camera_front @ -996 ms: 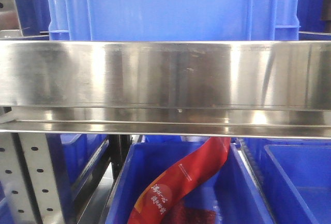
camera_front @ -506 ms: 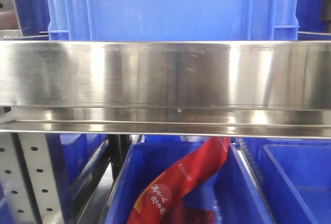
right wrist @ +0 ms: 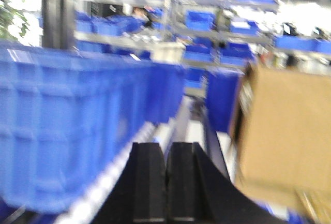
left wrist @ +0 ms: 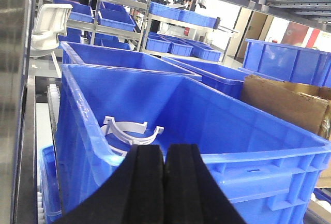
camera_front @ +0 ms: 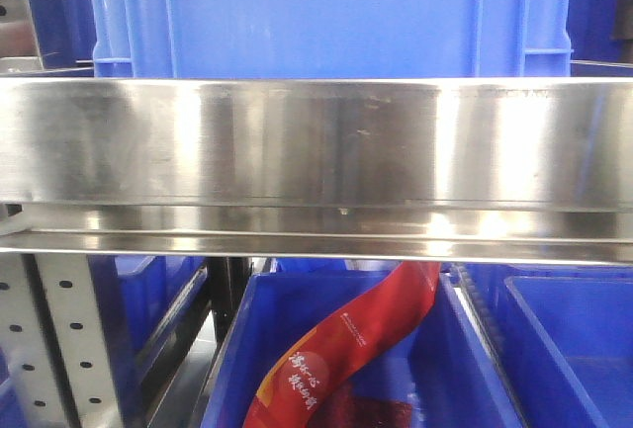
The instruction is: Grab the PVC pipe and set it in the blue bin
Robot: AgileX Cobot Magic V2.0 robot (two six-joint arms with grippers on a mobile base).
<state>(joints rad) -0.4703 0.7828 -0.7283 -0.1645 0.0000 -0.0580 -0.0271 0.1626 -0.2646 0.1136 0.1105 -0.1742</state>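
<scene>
In the left wrist view, white curved PVC pipe pieces (left wrist: 132, 133) lie overlapped on the floor of a large blue bin (left wrist: 258, 154), near its left wall. One squared end with a small hole points right. My left gripper (left wrist: 164, 147) is shut and empty, its black fingers (left wrist: 145, 182) pressed together just outside the bin's near rim. My right gripper (right wrist: 166, 144) is shut and empty in a blurred view, over a roller track between a blue bin (right wrist: 62, 125) and a cardboard box (right wrist: 284, 131). Neither gripper shows in the front view.
The front view shows a steel shelf rail (camera_front: 316, 141) with a blue bin (camera_front: 326, 13) above it, and a lower bin (camera_front: 229, 359) holding a red packet (camera_front: 346, 339). In the left wrist view a cardboard box (left wrist: 289, 102) stands on the right, with more blue bins (left wrist: 129, 58) behind.
Only the reflections on the steel rail shift slightly in the front view. Nothing else has visibly moved.
</scene>
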